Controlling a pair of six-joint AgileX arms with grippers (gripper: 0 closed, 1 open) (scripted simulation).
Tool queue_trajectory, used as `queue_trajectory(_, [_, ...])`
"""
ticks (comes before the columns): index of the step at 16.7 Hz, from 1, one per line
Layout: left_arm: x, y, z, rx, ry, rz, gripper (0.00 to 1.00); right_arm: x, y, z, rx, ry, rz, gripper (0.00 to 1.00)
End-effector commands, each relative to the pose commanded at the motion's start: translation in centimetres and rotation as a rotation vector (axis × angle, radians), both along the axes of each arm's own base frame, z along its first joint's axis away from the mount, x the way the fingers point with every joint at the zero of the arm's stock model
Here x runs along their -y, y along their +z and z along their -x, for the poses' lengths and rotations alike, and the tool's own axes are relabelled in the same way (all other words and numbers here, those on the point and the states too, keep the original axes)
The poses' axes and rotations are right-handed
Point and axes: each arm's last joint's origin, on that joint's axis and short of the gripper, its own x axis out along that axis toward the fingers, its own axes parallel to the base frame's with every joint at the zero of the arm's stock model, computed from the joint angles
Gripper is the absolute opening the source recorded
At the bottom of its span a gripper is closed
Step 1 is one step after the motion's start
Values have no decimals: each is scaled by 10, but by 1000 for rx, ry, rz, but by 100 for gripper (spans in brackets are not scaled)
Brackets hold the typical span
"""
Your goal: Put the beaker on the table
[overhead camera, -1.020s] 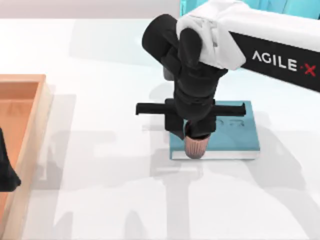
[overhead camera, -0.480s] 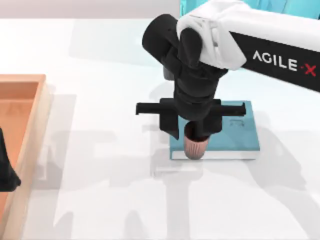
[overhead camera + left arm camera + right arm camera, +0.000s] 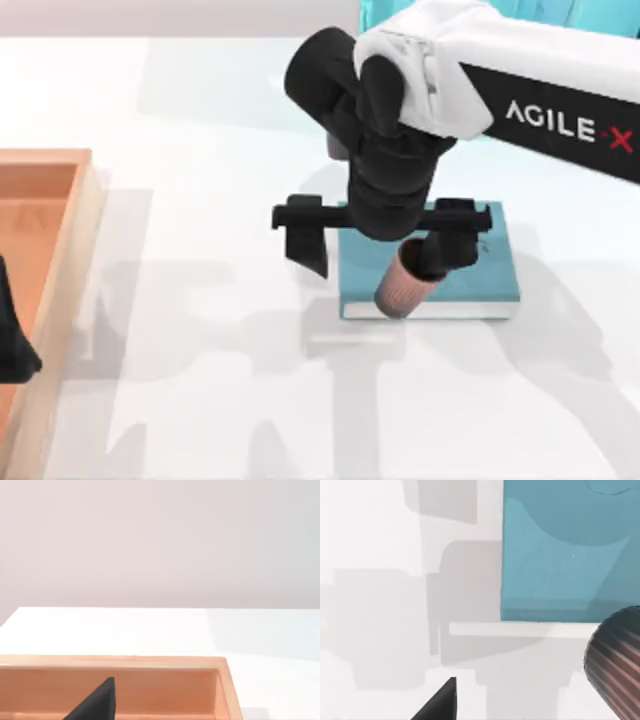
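While the right hand [image 3: 382, 242] hangs over the teal book [image 3: 478, 282] with its fingers spread wide, grasping nothing, the beaker [image 3: 403, 285] leans tilted at the book's near edge, just under the right finger [image 3: 447, 240]. It is not yet on the white table [image 3: 220, 400]. I reckon it could topple and roll away, since nothing steadies it. The left hand [image 3: 12, 335] sits parked over the orange tray [image 3: 68, 210] at far left.

Overhead downward view; two close wrist views

Teal book [image 3: 470, 285], orange tray [image 3: 40, 250] (left)
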Motion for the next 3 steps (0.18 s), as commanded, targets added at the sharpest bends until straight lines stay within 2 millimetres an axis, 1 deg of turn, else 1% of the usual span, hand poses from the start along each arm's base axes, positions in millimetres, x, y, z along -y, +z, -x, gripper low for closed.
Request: queue_trajectory(3, [0,0,0,0,0,0,100,0,0,0,0,0,0,100])
